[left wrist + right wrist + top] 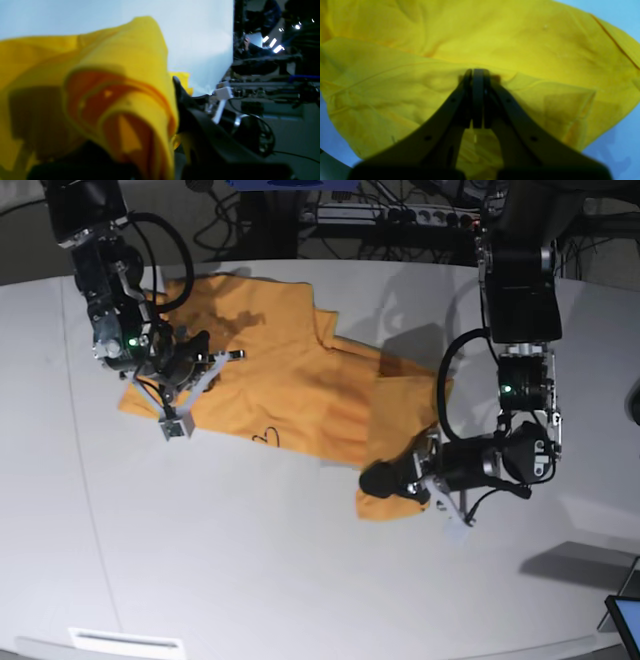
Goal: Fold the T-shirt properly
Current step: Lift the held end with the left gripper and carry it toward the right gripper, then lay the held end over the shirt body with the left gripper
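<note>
T-shirt lies on the white table, long axis running diagonally from the far left of the base view down toward the near right. Cloth mostly flat at the left end, bunched and doubled over at the right end. Which end is the collar: cannot tell.

Right gripper sits at the left end, jaws clenched tight together, tips raised above the table; the right wrist view shows a fold line running across right at the tips.

Left gripper at the near right corner, jaws nearly closed, grasping a raised wad of the T-shirt; layers curl around its fingers.
</note>
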Available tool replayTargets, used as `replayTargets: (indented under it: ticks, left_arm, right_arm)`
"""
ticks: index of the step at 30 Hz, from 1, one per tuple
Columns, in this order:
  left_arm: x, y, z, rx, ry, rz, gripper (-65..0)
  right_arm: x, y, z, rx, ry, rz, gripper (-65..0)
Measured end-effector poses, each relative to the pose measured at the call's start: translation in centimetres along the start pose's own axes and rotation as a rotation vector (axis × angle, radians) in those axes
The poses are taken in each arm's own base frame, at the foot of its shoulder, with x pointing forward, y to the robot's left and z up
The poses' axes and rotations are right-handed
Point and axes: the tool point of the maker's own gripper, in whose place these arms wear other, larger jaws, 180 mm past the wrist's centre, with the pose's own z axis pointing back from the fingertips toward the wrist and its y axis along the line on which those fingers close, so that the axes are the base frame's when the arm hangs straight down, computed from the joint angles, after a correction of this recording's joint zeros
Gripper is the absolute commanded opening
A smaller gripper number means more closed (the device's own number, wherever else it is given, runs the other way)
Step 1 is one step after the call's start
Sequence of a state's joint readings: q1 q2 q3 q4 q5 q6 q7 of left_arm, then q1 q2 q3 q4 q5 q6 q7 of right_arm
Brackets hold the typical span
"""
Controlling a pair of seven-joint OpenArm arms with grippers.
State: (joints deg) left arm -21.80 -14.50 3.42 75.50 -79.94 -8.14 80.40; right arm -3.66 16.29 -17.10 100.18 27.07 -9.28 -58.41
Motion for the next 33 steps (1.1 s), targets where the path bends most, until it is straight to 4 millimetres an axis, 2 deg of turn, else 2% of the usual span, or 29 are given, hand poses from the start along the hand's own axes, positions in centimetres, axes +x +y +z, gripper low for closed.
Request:
replayTargets:
  ticks: [6, 12, 21, 27, 33]
  left_arm:
    - [-0.7, -0.4, -1.6, 0.006, 0.015, -0.004, -65.0]
    - [-3.4, -1.7, -4.5, -0.014, 0.113, -0.028, -65.0]
    - [-4.2, -1.9, -5.1, -0.011, 0.145, -0.043, -65.0]
    - [-5.8, -2.1, -6.0, -0.008, 0.203, -0.06, -65.0]
    - [-5.9, -2.1, -6.0, -0.009, 0.205, -0.064, -65.0]
  right_arm:
    - [0.0, -0.1, 0.0, -0.002, 0.0, 0.0, -65.0]
    - [0.0, 0.0, 0.0, -0.001, -0.001, 0.0, -65.0]
    - [0.0, -0.1, -0.1, -0.001, 0.0, 0.001, -65.0]
    - [-0.1, -0.4, -0.4, -0.004, 0.007, -0.01, -65.0]
    - [0.4, -0.7, -0.9, -0.004, -0.024, -0.02, -65.0]
